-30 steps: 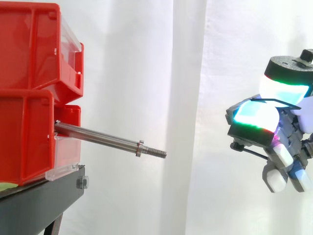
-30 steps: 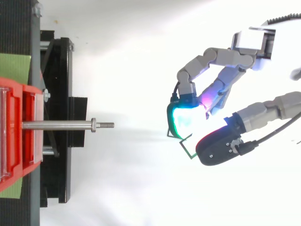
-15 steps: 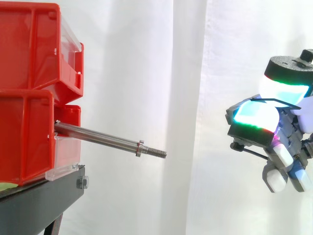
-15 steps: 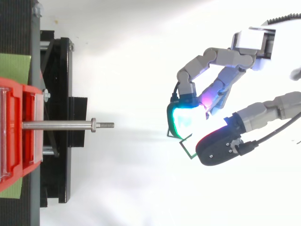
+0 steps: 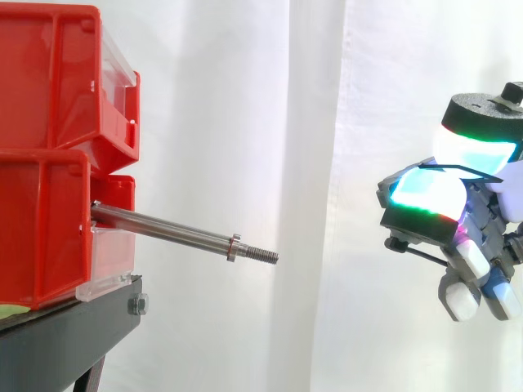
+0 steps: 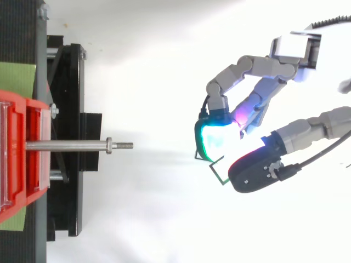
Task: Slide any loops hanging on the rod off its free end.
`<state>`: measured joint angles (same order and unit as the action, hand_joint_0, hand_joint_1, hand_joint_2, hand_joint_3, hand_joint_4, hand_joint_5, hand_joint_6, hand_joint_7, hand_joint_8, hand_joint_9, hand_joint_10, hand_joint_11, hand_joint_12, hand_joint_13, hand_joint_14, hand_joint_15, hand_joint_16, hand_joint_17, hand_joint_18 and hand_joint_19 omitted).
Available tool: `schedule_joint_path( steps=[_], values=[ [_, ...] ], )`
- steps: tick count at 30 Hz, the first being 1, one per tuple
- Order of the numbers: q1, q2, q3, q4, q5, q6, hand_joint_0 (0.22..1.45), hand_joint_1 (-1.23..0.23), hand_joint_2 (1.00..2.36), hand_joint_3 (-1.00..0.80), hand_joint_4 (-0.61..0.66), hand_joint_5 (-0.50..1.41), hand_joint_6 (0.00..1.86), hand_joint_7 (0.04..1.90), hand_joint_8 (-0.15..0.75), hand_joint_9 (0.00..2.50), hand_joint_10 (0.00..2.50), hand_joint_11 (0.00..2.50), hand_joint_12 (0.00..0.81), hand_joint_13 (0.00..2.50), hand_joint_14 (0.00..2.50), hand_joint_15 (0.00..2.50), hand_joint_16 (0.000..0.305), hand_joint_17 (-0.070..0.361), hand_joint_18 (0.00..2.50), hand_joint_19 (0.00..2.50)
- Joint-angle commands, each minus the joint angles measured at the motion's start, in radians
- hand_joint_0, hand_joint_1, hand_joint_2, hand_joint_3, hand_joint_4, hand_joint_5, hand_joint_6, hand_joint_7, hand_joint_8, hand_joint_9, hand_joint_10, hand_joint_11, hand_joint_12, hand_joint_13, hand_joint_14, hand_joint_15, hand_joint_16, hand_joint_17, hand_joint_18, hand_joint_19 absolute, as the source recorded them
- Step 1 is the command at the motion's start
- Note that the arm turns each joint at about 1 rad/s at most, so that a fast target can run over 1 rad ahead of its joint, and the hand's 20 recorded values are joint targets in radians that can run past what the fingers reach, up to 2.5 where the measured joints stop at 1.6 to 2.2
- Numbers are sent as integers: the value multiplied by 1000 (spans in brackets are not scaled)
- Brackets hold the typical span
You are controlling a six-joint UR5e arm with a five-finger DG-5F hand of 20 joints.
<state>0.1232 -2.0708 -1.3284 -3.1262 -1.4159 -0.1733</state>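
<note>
Rod (image 5: 163, 231) sticks out of the red bins (image 5: 49, 122) on the left, above the black stand (image 5: 65, 343); its screw tip points right and a little down in the side view; a white curtain (image 5: 245, 122) hangs behind it; far over on the right, well apart from the tip, the robot hand (image 6: 258, 104) hangs in the air; its fingers are bent, and its glowing pads (image 6: 216, 137) squeeze a thin green loop (image 6: 217, 174); the loop is off the rod, held in the robot hand.
</note>
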Motion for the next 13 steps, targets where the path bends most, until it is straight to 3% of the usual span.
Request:
schedule_joint_path(
  steps=[1,13],
  values=[
    [1,0,0,0,0,0,619,-734,1018,-205,-91,-166,910,1116,298,998,15,495,294,927,9,233,45,102,964,427],
    [-1,0,0,0,0,0,619,-734,1018,-202,-88,-165,910,1118,299,1002,17,496,292,933,9,231,45,102,965,426]
  ],
)
